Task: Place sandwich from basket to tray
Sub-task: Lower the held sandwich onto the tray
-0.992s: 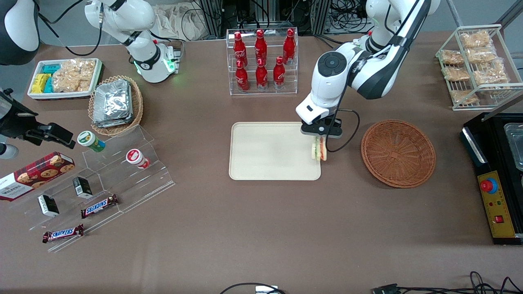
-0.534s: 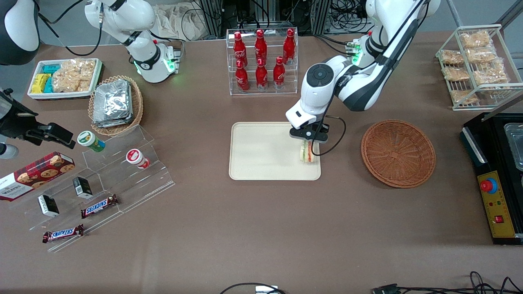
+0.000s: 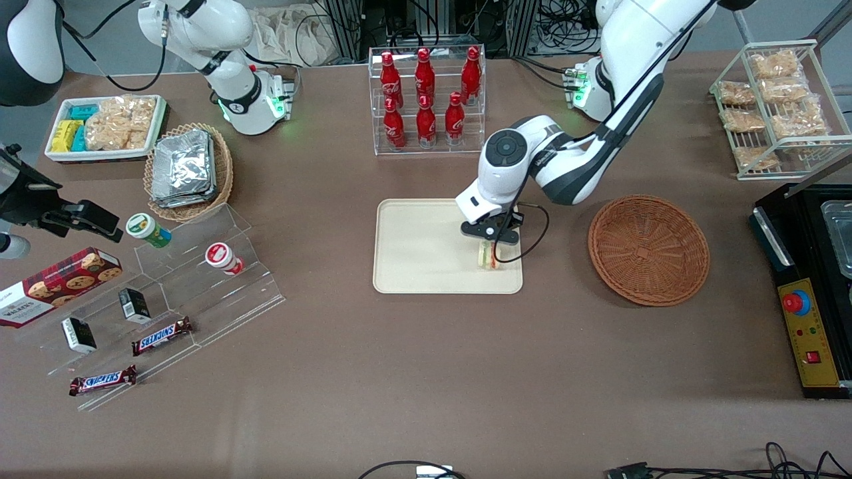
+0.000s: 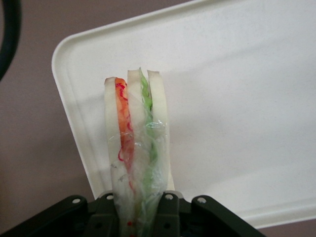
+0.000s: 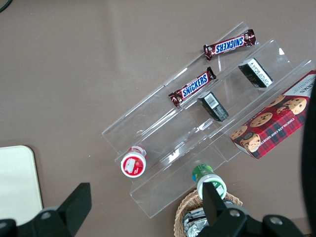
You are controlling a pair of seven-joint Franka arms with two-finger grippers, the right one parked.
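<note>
Sandwich point(image 3: 490, 255) (wrapped, on edge) over the tray point(image 3: 426, 249); basket point(image 3: 649, 249) lies beside.

The whole table is seen from high in front, looking down. The flat cream-beige plastic tray point(image 3: 426, 246) is shared with the left wrist view point(image 4: 247, 98), taken close above it, past the gripper point(image 4: 140, 217) holding the triangular white-bread sandwich point(image 4: 136, 148).

The gripper point(image 3: 490, 245) hangs over the tray point(image 3: 413, 266) near its four-o'clock corner, clamped on the sandwich point(image 3: 489, 257), which stands on edge. The basket point(image 3: 648, 249) sits at three o'clock from the tray, apart from it, on the table point(image 3: 426, 372).
</note>
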